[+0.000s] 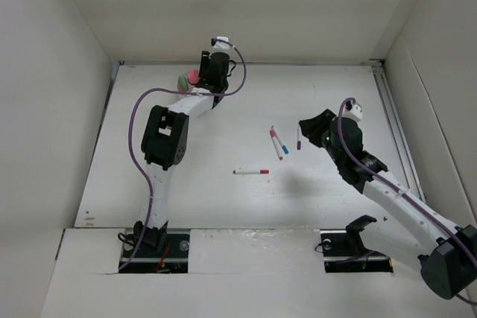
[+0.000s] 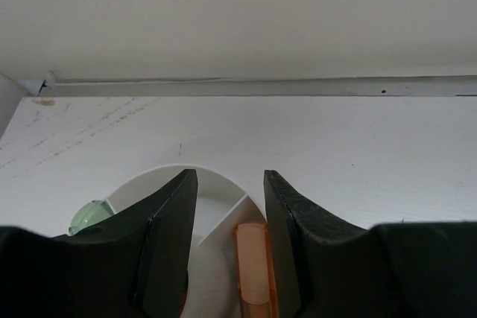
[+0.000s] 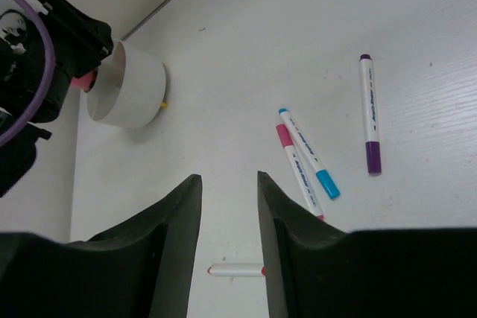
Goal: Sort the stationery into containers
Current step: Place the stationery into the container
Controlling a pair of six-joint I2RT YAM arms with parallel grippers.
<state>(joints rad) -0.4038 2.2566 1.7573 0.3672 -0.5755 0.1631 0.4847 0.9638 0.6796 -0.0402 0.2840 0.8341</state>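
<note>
The round white divided cup (image 1: 183, 87) stands at the far left; it also shows in the left wrist view (image 2: 160, 184) and the right wrist view (image 3: 128, 83). A pink-capped item (image 1: 193, 76) and a green one (image 2: 89, 216) sit in it. My left gripper (image 2: 229, 178) hovers over the cup, jaws apart. An orange marker (image 2: 253, 266) stands in a compartment against the right finger, clear of the left one. My right gripper (image 3: 229, 178) is open and empty above the table. A red marker (image 3: 237, 269) lies below it. Pink (image 3: 298, 169), blue (image 3: 308, 153) and purple (image 3: 370, 113) markers lie to its right.
The table's back wall and left wall stand close behind the cup (image 1: 183, 87). The left arm's black wrist (image 3: 45, 57) hangs over the cup's right side. A small orange tip (image 3: 164, 103) shows at the cup's base. A rail (image 1: 391, 121) runs along the table's right edge.
</note>
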